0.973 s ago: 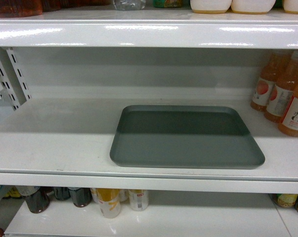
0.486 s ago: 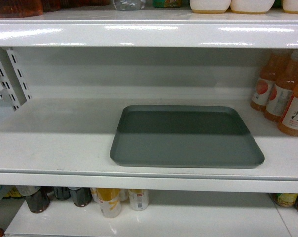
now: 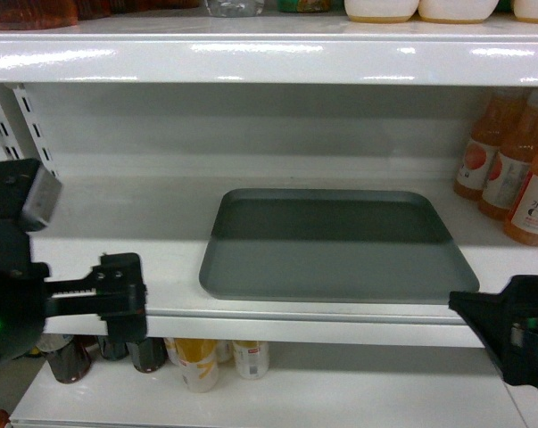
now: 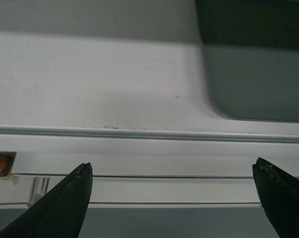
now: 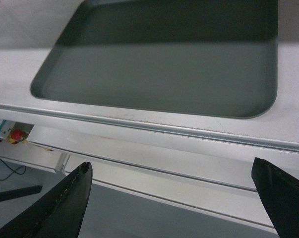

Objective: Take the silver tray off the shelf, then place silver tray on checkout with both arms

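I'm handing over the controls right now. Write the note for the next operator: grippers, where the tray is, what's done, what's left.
Left gripper: open, empty, in front of the shelf edge, left of the grey-green tray.
Right gripper: open, empty, facing the tray's front edge.
Tray: lies flat on the shelf, near the front lip, untouched. Juice bottles stand to its right.
Done: both arms lowered to shelf height.
Left: grip the tray from both sides, lift it off, carry it to the checkout, which is not in view.

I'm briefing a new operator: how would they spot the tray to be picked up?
Look at the white middle shelf, under the glossy upper board. The tray lies flat right of centre, left of the orange bottles. It alone is flat, matte grey-green, rectangular and low-rimmed.
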### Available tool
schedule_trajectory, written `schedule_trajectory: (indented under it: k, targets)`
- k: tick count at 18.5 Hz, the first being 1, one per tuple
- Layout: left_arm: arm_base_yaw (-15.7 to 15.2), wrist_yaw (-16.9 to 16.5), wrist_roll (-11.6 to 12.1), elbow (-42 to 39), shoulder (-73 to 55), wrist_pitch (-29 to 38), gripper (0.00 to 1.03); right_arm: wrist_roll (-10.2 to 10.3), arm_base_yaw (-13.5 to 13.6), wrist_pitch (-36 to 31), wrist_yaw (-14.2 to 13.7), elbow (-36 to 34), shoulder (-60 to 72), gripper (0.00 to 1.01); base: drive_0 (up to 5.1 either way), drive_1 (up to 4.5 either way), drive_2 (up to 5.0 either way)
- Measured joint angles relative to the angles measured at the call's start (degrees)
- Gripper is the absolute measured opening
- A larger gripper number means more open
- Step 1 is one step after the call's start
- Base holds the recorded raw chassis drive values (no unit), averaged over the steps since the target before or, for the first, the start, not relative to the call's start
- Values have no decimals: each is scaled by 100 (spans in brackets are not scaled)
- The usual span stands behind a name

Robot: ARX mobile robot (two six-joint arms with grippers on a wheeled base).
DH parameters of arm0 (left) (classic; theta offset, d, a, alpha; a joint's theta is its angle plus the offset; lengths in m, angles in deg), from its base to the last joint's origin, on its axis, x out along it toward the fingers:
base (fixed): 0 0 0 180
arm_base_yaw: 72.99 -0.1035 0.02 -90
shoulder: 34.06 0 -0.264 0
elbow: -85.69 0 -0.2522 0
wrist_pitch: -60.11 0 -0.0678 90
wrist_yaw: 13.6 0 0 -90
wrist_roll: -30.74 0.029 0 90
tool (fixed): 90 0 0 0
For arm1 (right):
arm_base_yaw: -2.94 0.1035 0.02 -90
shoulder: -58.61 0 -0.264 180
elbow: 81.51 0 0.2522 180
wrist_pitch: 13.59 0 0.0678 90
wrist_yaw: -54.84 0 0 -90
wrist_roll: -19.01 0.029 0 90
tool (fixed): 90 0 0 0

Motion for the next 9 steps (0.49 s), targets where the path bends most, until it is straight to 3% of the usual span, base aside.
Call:
schedule_trajectory:
  k: [6, 9]
  targets:
    - [151, -63, -192, 1886, -1709, -404, 98, 684, -428, 210, -424, 1827, 1919, 98, 0, 0, 0]
    - [153, -92, -240, 2719, -2197, -732, 98, 837, -479, 461, -680, 2557, 2396, 98, 0, 0, 0]
